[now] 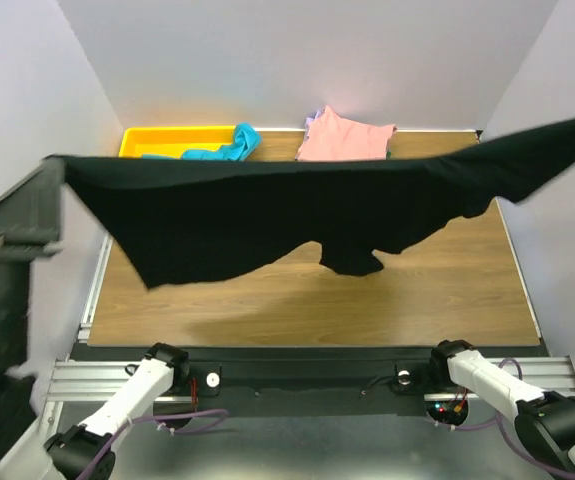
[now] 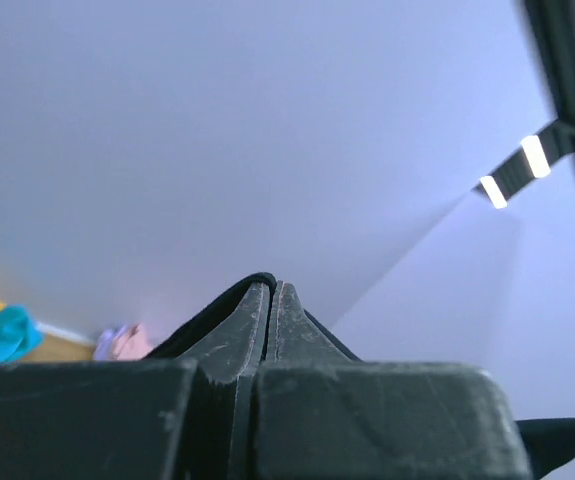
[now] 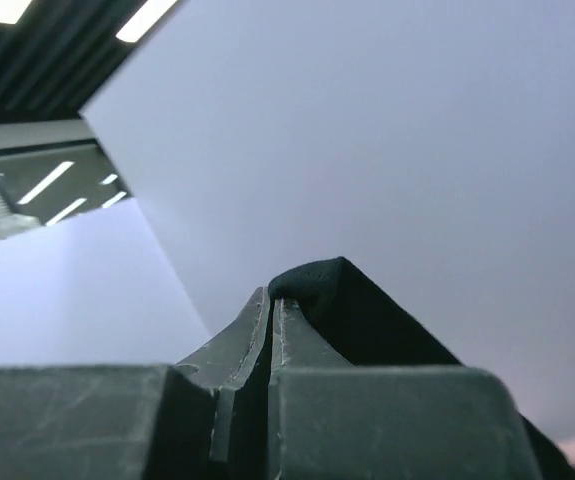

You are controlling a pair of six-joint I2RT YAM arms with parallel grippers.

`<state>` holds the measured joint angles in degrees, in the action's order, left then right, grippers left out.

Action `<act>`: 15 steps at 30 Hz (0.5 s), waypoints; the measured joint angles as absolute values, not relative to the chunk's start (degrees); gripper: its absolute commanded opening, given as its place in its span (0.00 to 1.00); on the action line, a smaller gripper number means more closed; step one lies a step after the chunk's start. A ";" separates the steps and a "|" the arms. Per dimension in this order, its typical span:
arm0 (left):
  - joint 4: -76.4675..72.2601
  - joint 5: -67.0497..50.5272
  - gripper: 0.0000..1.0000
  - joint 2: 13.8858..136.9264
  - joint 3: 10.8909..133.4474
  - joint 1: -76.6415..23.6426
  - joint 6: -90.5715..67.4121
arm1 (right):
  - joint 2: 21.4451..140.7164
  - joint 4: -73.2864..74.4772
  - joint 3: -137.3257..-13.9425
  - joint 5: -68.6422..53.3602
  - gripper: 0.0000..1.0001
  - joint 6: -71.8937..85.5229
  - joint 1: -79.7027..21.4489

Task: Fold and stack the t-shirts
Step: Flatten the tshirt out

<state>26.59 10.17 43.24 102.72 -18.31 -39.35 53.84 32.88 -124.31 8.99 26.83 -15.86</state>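
Two claws, one black shirt point(image 1: 267, 215). The shirt is stretched in the air across the full width of the top view, well above the desk point(image 1: 447, 290). Its upper edge is taut; its lower edge sags in uneven folds near the centre.

Left claw point(image 2: 272, 290): fingers pressed together, a thin fold of black cloth pinched at the tips.
Right claw point(image 3: 272, 300): fingers together, a thicker bunch of black cloth clamped at the tips and trailing to the right in that view.

Surroundings, top view:
- Yellow bin point(image 1: 167, 140) at the far left corner of the desk.
- Teal shirt point(image 1: 229, 148) at the bin's right end, partly over the rim.
- Pink shirt point(image 1: 345, 138) at the far edge, right of the bin and apart from it.
- Sliver of lavender cloth point(image 1: 312, 122) at the pink shirt's upper left corner.

The hanging black shirt crosses in front of all of these and covers their near parts and a band of the desk.

Hidden or unclear:
- The right claw falls outside the top view, and the shirt's right end runs off the frame edge.
- The left arm point(image 1: 7, 215) sits close to the camera, large and blurred, and the claw is hard to separate from it there.
- Both wrist views point up at walls and ceiling lights. The left one catches blurred patches of yellow, teal and pink low on its left.
- How the far shirts are folded: cannot tell.
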 measured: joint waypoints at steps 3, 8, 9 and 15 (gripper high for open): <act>27.07 8.88 0.00 42.11 110.06 -18.28 -38.35 | 54.52 32.73 -131.79 6.39 0.00 25.87 -15.86; 27.40 8.34 0.00 41.95 116.09 -18.28 -37.56 | 55.13 31.83 -138.85 5.80 0.00 23.97 -15.86; 27.51 8.36 0.00 41.95 116.44 -18.28 -37.50 | 55.18 31.18 -139.17 6.22 0.00 23.42 -15.86; 27.22 10.85 0.00 42.57 111.09 -18.28 -37.45 | 57.28 28.69 -134.96 10.31 0.00 20.97 -15.86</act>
<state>27.22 10.85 42.57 111.09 -18.28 -37.45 57.28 28.69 -134.96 10.31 20.97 -15.86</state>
